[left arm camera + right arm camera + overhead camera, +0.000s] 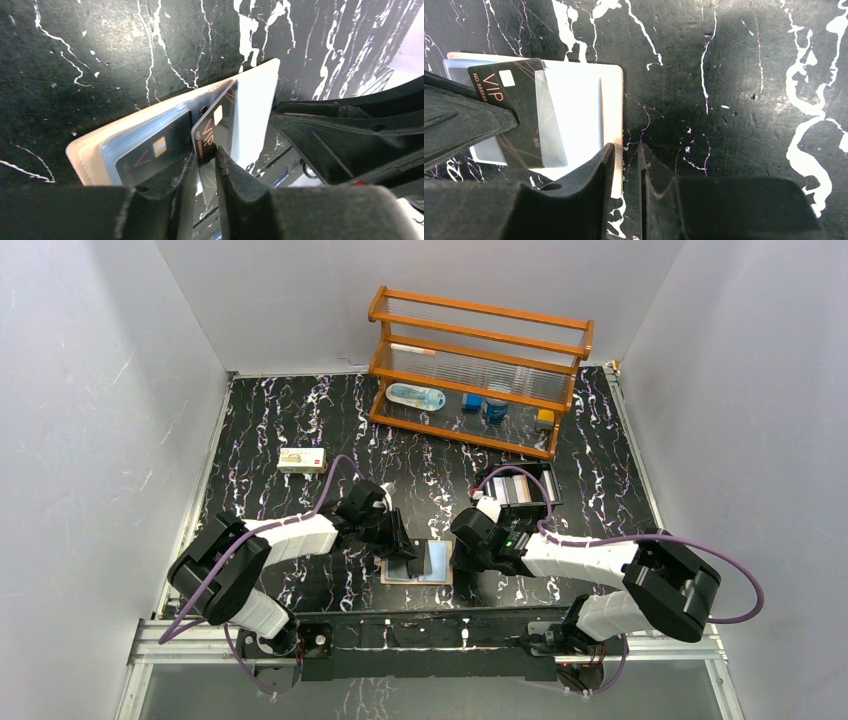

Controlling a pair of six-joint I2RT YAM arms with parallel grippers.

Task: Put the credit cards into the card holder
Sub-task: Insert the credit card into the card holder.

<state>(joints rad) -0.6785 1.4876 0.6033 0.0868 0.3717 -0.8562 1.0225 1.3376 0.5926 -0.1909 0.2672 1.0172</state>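
Observation:
The card holder [440, 562] lies open on the marble tabletop between both arms, pale with clear sleeves [260, 95] [584, 100]. A black credit card marked VIP [220, 120] [521, 125] is tilted, its right part tucked under a clear sleeve. My left gripper [205, 152] [405, 555] is at the card's outer end, jaws a little apart with the card's corner between them. A dark shape in the left sleeve [150, 152] is either a second card or a reflection. My right gripper [625, 147] [462, 558] stands open over the holder's right edge, gripping nothing.
A wooden rack [480, 370] with small items stands at the back. A small white box [302, 460] lies back left. A black tray [520, 488] sits just behind my right arm. Walls close in on three sides.

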